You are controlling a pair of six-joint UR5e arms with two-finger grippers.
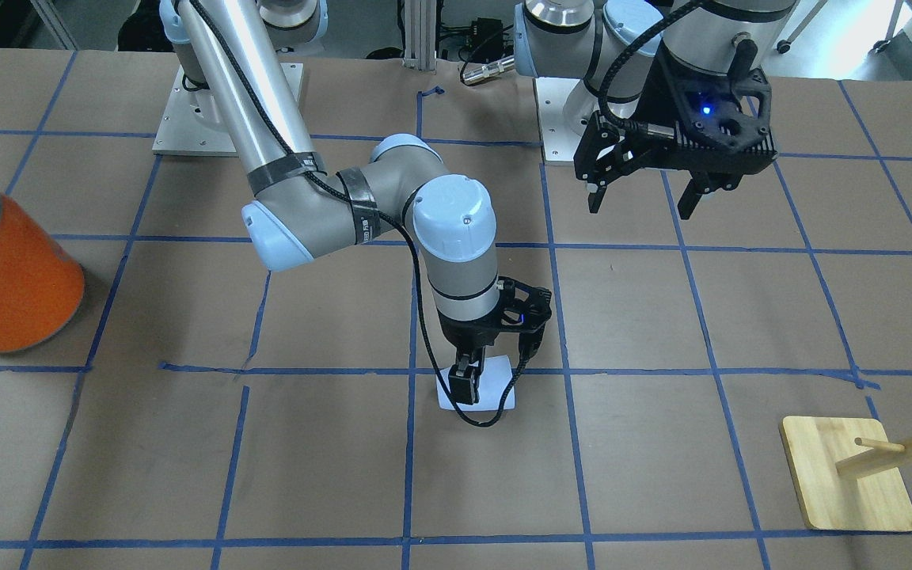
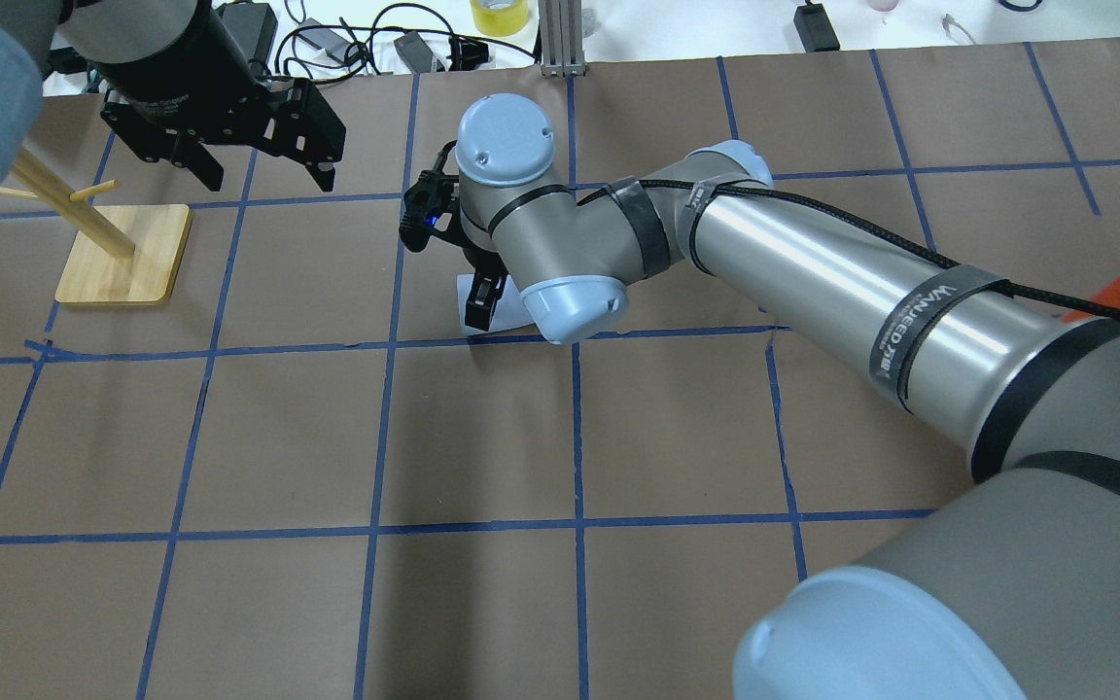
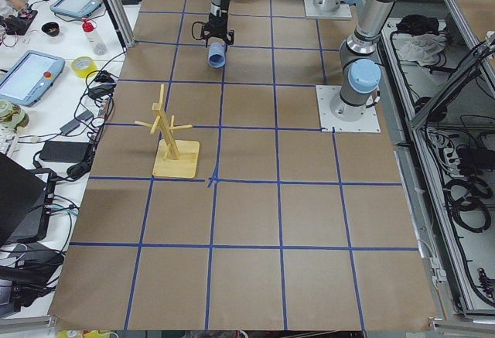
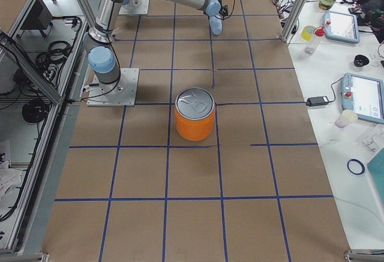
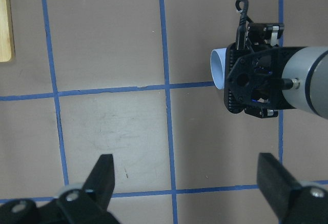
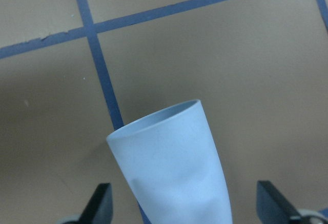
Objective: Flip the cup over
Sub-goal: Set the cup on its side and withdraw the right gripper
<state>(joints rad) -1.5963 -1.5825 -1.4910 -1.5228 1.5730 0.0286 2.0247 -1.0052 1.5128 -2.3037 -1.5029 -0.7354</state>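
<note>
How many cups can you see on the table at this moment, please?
1. The cup is near the middle of the table, below the open fingers of the right gripper. Others may be hidden from view.

Our right arm (image 1: 234, 87) comes in from the upper left of the front-facing view, bends at the elbow and drops its wrist (image 1: 456, 261) pretty much straight down near the middle of the frame. The right gripper (image 1: 495, 369) sits down low, and going by its wrist cam the fingers (image 6: 100, 203) are spread wide. Our left arm (image 1: 709, 28) hangs in the upper right with the left gripper (image 1: 640, 210) held high, pointing down, fingers parted too.
</note>
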